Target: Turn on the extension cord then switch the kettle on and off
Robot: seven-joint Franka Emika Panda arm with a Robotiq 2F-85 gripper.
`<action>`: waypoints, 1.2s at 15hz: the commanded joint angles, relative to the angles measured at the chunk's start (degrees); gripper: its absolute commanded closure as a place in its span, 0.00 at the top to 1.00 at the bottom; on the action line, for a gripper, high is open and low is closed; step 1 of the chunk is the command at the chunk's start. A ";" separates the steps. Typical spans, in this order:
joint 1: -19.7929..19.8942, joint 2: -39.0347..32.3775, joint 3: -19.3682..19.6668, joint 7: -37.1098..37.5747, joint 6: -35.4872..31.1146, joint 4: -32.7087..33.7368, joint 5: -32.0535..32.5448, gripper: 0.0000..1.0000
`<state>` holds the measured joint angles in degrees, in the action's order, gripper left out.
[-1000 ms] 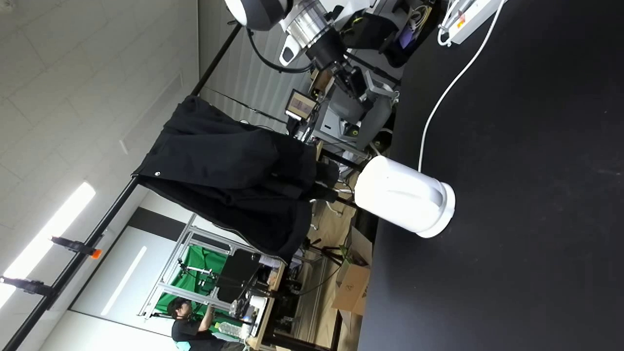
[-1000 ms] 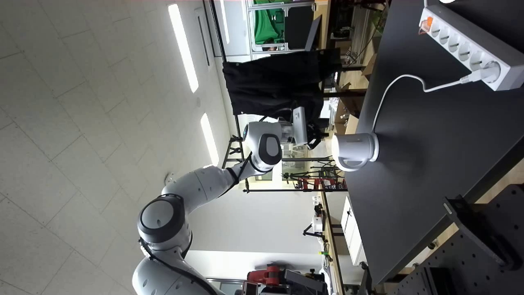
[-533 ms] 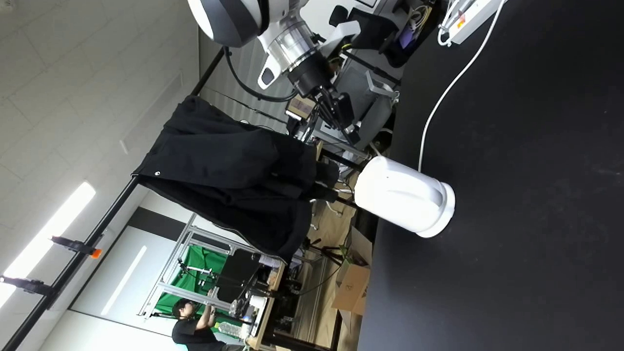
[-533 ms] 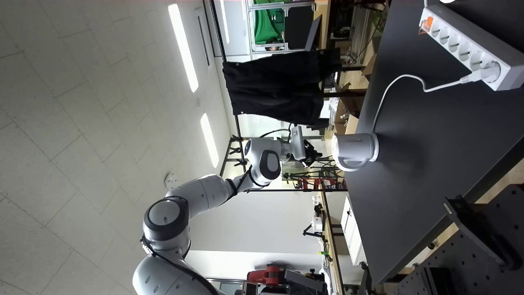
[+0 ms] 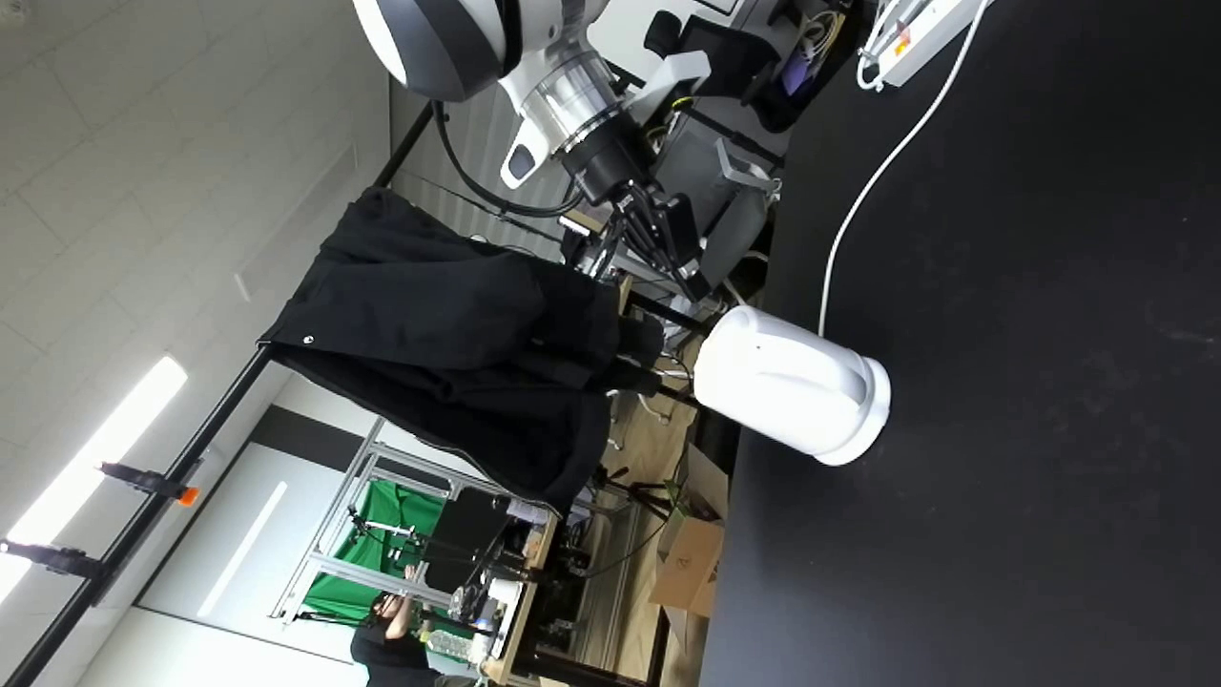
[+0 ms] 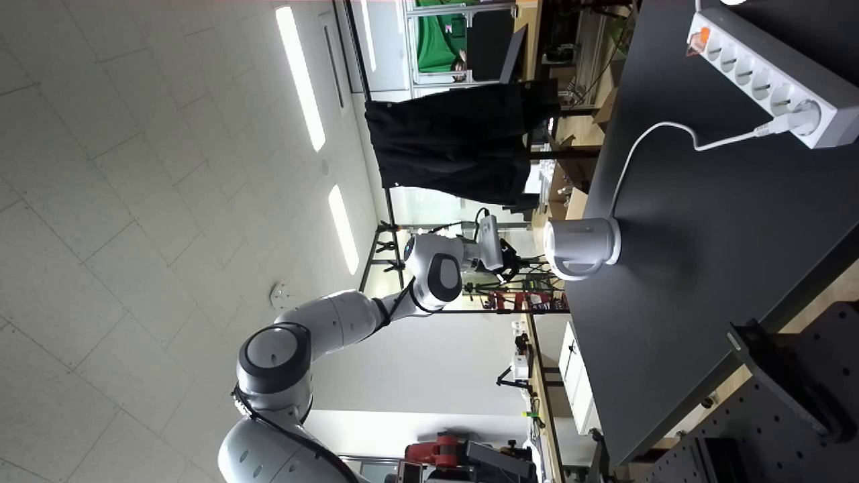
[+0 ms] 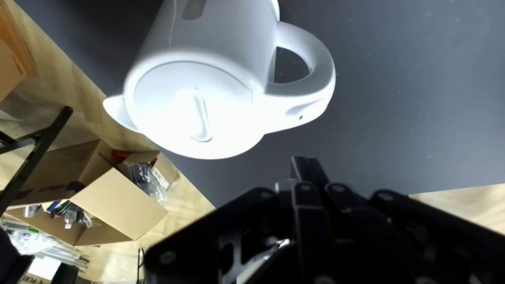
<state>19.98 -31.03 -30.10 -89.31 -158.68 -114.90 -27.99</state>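
Observation:
The white kettle [image 7: 197, 106] stands upright on its base on the dark table, seen in both exterior views, lid and handle [image 7: 311, 79] facing the wrist camera. A small dark spot marks the handle's top. Above and to the handle side of the kettle [image 6: 580, 245] hovers my gripper [image 7: 306, 158], its fingertips together, holding nothing and apart from the kettle. The white extension cord [image 6: 758, 74] lies farther along the table, an orange switch [image 6: 700, 39] at one end. A white plug [image 6: 788, 124] sits in its socket at the opposite end. Whether the switch is lit, I cannot tell.
A thin white cable [image 6: 637, 151] runs over the black table [image 6: 725, 221] from plug to kettle. Cardboard boxes [image 7: 118, 205] stand on the floor past the table's edge. A black bracket [image 6: 785, 376] and a perforated dark panel [image 6: 798, 402] border the table in an exterior view.
My arm has swung across towards the kettle's handle side, and the fingertips have come closer to its top. The jaws stay shut. Kettle and extension cord have not moved.

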 commanded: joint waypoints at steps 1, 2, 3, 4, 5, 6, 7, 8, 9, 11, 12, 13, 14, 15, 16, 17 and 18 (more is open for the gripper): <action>-1.02 0.23 0.99 -0.59 0.29 0.18 -1.01 0.01; -1.02 0.23 0.99 -0.61 0.29 0.18 -1.01 0.01; -1.02 0.23 0.99 -0.62 0.29 0.18 -1.01 0.01; -1.02 0.23 0.99 -0.64 0.29 0.18 -1.01 0.00; -1.63 0.16 1.21 -0.51 -0.85 -0.12 -0.78 0.00; -2.58 0.25 1.57 -0.31 -2.33 -0.71 -0.26 0.00; -3.35 0.26 1.81 -0.12 -3.56 -1.11 0.14 0.00; -4.22 0.24 2.16 0.27 -4.75 -1.46 0.74 0.00; -5.14 0.14 2.46 0.80 -6.03 -1.80 1.44 0.00; -7.18 0.05 3.44 2.15 -8.63 -2.62 3.46 0.00; -8.06 -0.04 3.88 2.82 -9.66 -2.98 4.57 0.00; -9.19 0.05 4.65 3.87 -10.70 -3.51 6.12 0.00; -10.39 0.10 5.63 4.99 -11.79 -3.99 7.83 0.00; -11.45 0.17 6.62 6.33 -12.44 -4.34 9.77 0.00; -12.35 0.16 7.56 7.73 -13.30 -4.64 11.75 0.00; -12.83 0.06 8.11 8.97 -13.85 -4.78 13.54 0.00; -13.27 -0.04 8.69 10.24 -14.17 -4.84 15.23 0.00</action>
<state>8.55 -31.92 -23.71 -83.95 -171.01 -118.50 -17.43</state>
